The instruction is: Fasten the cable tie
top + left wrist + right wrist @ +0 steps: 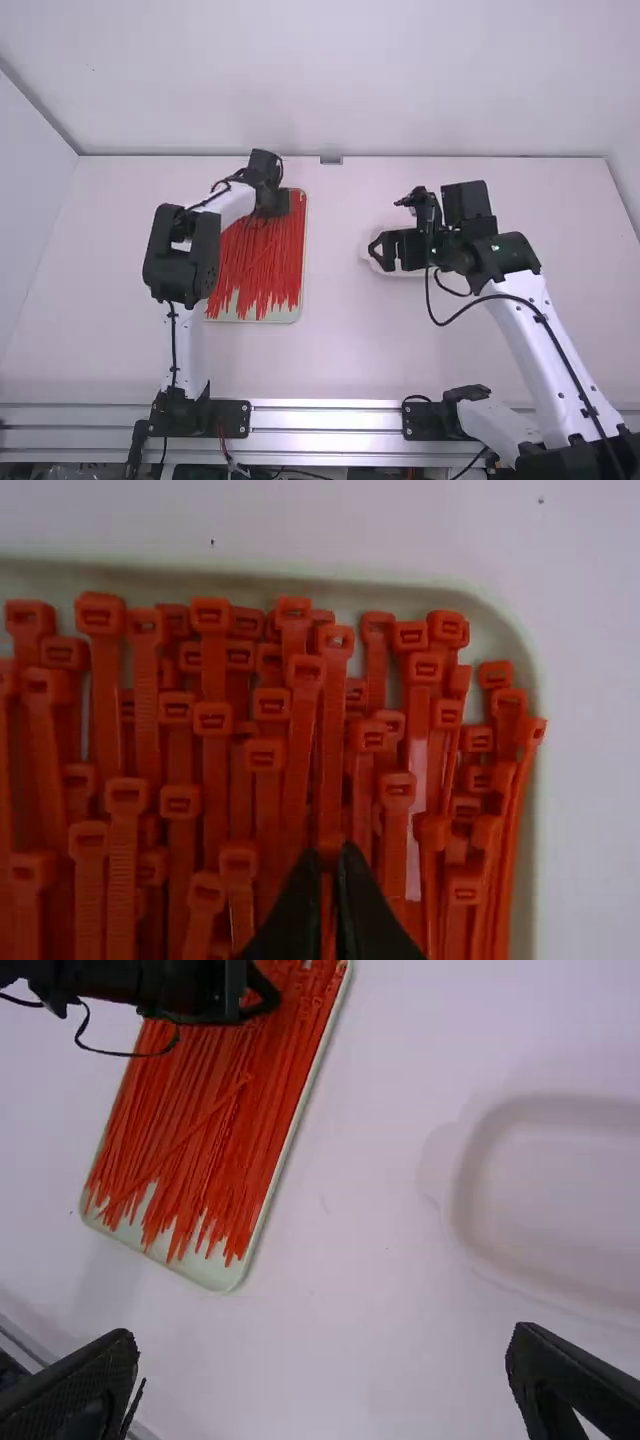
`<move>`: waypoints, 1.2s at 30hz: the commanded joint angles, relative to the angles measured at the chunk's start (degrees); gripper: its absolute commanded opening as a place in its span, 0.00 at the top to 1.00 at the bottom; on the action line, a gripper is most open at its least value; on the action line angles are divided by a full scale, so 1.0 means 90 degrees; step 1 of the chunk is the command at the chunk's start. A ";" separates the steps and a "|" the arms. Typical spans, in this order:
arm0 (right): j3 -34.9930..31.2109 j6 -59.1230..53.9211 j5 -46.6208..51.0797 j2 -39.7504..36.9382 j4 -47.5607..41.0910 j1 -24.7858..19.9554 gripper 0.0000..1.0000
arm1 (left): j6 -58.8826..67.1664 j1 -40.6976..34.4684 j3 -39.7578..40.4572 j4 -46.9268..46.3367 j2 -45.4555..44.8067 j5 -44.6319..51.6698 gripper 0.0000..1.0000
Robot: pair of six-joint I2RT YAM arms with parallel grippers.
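Dozens of ribbed orange plastic cable ties heap a pale rounded-corner tray left of centre, the left gripper pinching one, while the right gripper gapes wide, empty, above a smooth white dish.

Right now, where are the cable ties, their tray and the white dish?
cable ties [262, 262], high view, bundle's middle
tray [508, 625], left wrist view, bare corner
white dish [560, 1200], right wrist view, bare floor
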 commanded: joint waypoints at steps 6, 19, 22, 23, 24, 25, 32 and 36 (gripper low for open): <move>0.0189 0.0024 -0.0022 0.0032 0.0389 -0.0015 0.02 | -0.0024 0.0015 0.1120 -0.0996 -0.0653 -0.0092 0.98; 0.0189 0.0189 -0.0044 0.0032 0.0782 -0.0012 0.02 | -0.0092 0.0015 0.1518 -0.2127 -0.2676 -0.0588 0.98; 0.0189 0.0192 -0.0066 0.0032 0.0872 -0.0015 0.02 | -0.0087 -0.0049 0.1416 -0.2293 -0.3184 -0.0631 0.98; 0.0189 0.0189 -0.0066 0.0032 0.0899 -0.0015 0.02 | -0.0090 -0.0078 0.1353 -0.2334 -0.3368 -0.0714 0.98; 0.0189 0.0194 -0.0070 0.0032 0.0947 -0.0012 0.01 | -0.0092 -0.0107 0.1285 -0.2375 -0.3543 -0.0775 0.98; 0.0189 0.0189 -0.0112 0.0032 0.0993 -0.0015 0.02 | -0.0092 -0.0129 0.1192 -0.2433 -0.3791 -0.0806 0.98; 0.0189 0.0187 -0.0355 0.0029 0.1309 -0.0015 0.02 | -0.0260 -0.0148 0.0214 -0.2368 -0.5085 -0.1098 0.98; 0.0189 0.0189 -0.0704 0.0029 0.1474 -0.0012 0.02 | -0.0459 -0.0148 -0.0867 -0.1855 -0.5972 -0.1103 0.98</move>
